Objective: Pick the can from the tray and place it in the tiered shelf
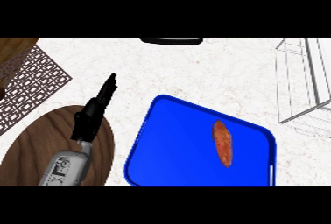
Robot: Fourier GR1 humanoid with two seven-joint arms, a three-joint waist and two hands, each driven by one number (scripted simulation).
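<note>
The left hand (97,107), black with its fingers straight and together, holds nothing and rests edge-on over the rim of a round dark wooden board (39,140) on the white marbled table (194,65). Just beside it to the right lies the glossy blue rectangular tray (174,148), carrying only an elongated orange-brown sweet potato (223,143). No can shows on the tray or anywhere else. The thin white wire tiered shelf (304,83) stands well apart at the far right, cut off by the edge. The right hand is out of view, so whether it holds the can is hidden. Risk, as I judge it: a lifted can could catch on the shelf's wires.
</note>
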